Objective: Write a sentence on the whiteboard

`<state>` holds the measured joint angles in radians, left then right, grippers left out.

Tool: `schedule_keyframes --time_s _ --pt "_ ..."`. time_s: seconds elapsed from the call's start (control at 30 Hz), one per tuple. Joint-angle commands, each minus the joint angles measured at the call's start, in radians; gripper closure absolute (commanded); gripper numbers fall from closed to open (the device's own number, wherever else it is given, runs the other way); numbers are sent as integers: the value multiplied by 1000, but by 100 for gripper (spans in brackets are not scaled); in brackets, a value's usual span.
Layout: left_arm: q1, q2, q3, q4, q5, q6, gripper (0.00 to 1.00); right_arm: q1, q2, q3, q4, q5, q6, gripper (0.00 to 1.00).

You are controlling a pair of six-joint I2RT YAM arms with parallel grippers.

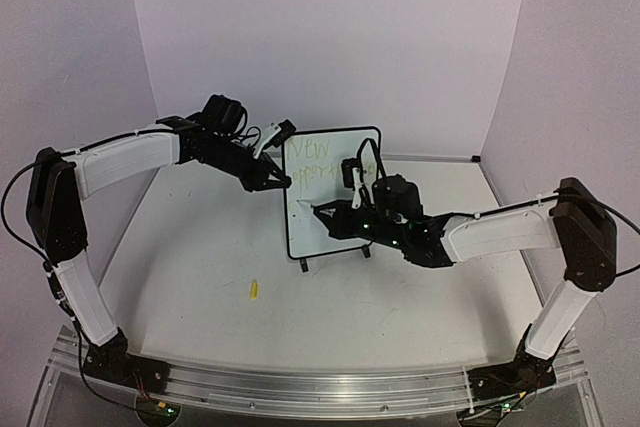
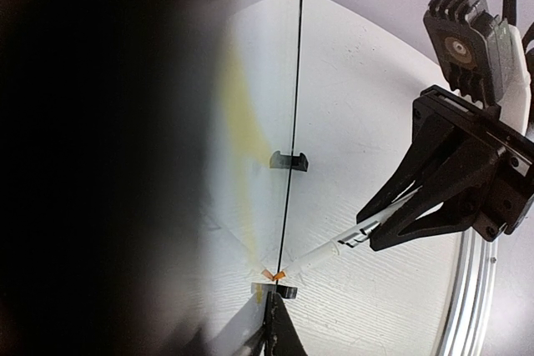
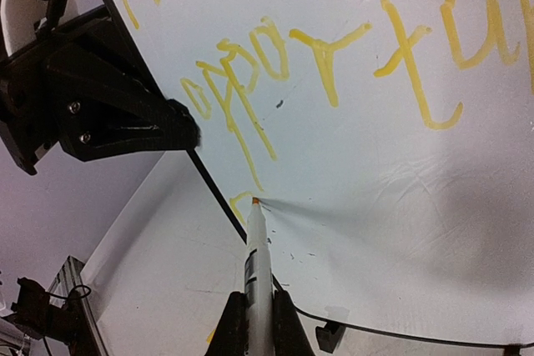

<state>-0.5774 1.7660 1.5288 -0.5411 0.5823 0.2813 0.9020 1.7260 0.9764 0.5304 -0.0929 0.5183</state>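
The whiteboard [image 1: 340, 225] stands upright on the table's middle. The sentence [image 1: 314, 159] runs in yellow over its upper part; close up [image 3: 327, 54] I read two lines and a fresh stroke starting below them. My left gripper [image 1: 283, 184] is shut on the board's left edge, seen edge-on [image 2: 270, 306] in the left wrist view. My right gripper [image 1: 324, 213] is shut on a white marker [image 3: 257, 260], whose orange tip touches the board [image 3: 400, 206] low at the left. The marker [image 2: 327, 253] meets the board [image 2: 275, 106] just below my left fingers.
A small yellow cap [image 1: 254, 289] lies on the table in front of the board. The board rests on two black feet [image 1: 303, 265]. White walls close the back and both sides. A metal rail [image 1: 320, 385] carries the arm bases at the near edge.
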Motion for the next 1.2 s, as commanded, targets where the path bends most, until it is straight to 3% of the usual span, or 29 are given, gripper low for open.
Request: schedule_keyframes --time_s 0.0,0.3,0.73,1.17 --pt "-4 -20 -21 -68 -98 31 100 -3 25 -17 0 -8 15 100" --pt "-5 -22 -21 -68 -98 32 100 -3 36 -21 0 -25 24 100" --pt "-5 -25 -22 -68 -101 32 100 -3 -80 -75 43 -7 19 100" --pt "-6 -22 -22 -68 -100 33 100 -19 -56 -35 39 11 5 100"
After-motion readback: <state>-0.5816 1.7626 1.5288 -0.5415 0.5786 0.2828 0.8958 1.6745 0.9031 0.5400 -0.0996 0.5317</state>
